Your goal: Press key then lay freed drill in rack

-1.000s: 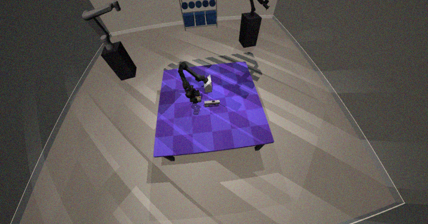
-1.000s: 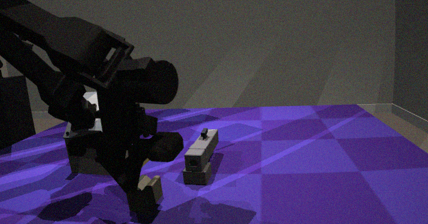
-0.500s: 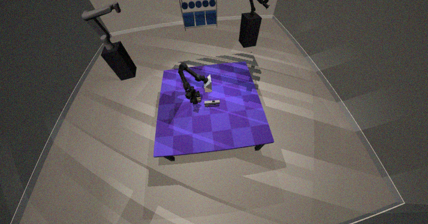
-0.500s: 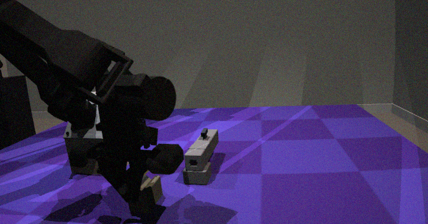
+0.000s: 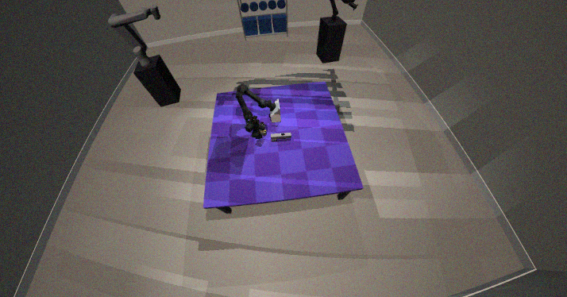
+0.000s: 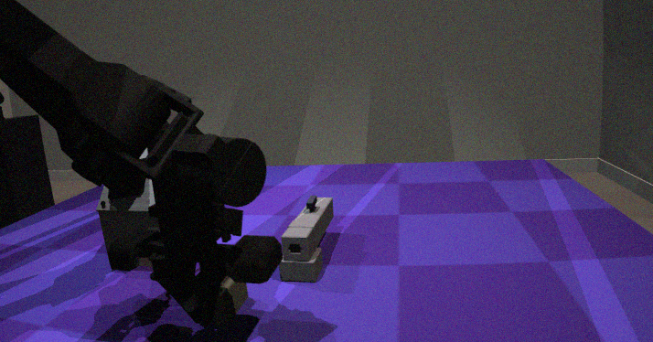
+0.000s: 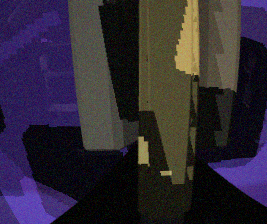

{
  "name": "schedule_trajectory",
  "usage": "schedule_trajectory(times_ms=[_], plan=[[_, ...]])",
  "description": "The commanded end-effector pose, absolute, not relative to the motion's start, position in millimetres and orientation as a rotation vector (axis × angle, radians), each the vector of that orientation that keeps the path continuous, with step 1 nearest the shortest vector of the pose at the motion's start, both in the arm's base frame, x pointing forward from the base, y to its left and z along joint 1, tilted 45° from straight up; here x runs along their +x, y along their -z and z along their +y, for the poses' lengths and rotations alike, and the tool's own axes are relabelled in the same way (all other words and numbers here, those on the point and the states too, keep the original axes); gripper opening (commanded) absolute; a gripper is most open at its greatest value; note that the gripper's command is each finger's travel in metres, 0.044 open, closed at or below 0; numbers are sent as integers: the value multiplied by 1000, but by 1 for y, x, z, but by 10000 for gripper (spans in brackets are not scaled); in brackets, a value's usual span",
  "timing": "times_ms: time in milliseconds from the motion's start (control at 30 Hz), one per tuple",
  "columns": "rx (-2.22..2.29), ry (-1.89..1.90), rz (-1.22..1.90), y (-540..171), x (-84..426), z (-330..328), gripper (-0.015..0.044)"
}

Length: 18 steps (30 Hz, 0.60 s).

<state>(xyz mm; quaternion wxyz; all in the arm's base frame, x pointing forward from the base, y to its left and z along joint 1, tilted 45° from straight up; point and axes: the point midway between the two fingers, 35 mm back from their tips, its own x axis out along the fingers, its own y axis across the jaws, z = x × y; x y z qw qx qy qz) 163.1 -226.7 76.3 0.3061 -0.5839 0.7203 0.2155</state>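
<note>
My gripper (image 5: 260, 133) (image 6: 210, 321) is shut on the drill (image 7: 164, 90), an olive-brown bar running up the middle of the wrist view. The rack (image 6: 234, 295) (image 7: 91, 100) is a small block. In the exterior view it sits right at my fingers, partly hidden behind them; in the wrist view its grey walls flank the drill. I cannot tell whether the drill touches it. The long pale holder (image 5: 287, 136) (image 6: 304, 230) stands to the right in the exterior view. Its front socket (image 6: 294, 248) shows dark. The black key (image 5: 283, 134) (image 6: 312, 203) stands on its top.
A pale slanted mount (image 5: 275, 117) (image 6: 125, 226) stands behind my gripper in the exterior view, with my arm's base on its sloping face. The checkered purple table (image 5: 294, 176) (image 6: 457, 299) carries everything. Two other arms on black pedestals stand away from the table.
</note>
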Motion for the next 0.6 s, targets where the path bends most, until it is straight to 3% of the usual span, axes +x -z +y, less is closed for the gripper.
schedule_trajectory(times_ms=[0, 567], plan=[[-1545, -581, 1902, -71, 162, -229, 0], [-1545, -581, 1903, -61, 160, -233, 0]])
